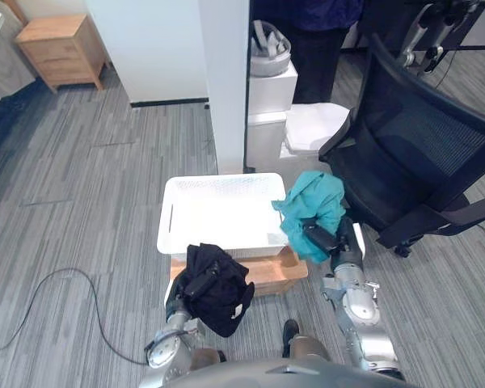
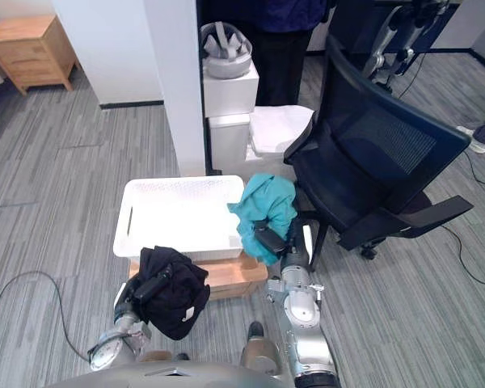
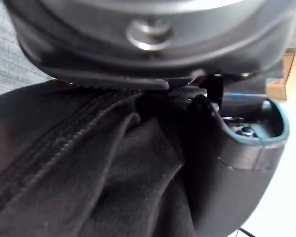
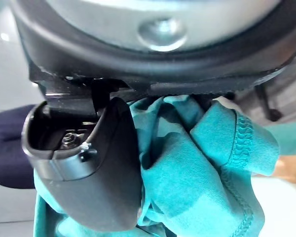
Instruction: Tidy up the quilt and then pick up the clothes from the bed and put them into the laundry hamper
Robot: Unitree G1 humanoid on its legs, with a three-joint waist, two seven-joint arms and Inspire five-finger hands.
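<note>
A white laundry hamper (image 1: pixel 218 212) stands on a low wooden block (image 1: pixel 271 273) in front of me. My left hand (image 1: pixel 200 283) is shut on a black garment (image 1: pixel 218 291) that hangs just before the hamper's near left edge. In the left wrist view the black cloth (image 3: pixel 89 168) bunches against the thumb (image 3: pixel 237 148). My right hand (image 1: pixel 323 239) is shut on a teal garment (image 1: pixel 314 204), held at the hamper's right rim with part of the cloth draped over that corner. The teal cloth (image 4: pixel 202 173) is pressed by the thumb (image 4: pixel 103 168) in the right wrist view.
A black mesh office chair (image 1: pixel 420 162) stands close on the right. White boxes (image 1: pixel 271 89) and a white pillar (image 1: pixel 225 81) stand behind the hamper. A wooden bedside cabinet (image 1: pixel 61 48) is at the far left. Dark clothes (image 1: pixel 315 40) hang behind the boxes. Grey carpet lies to the left.
</note>
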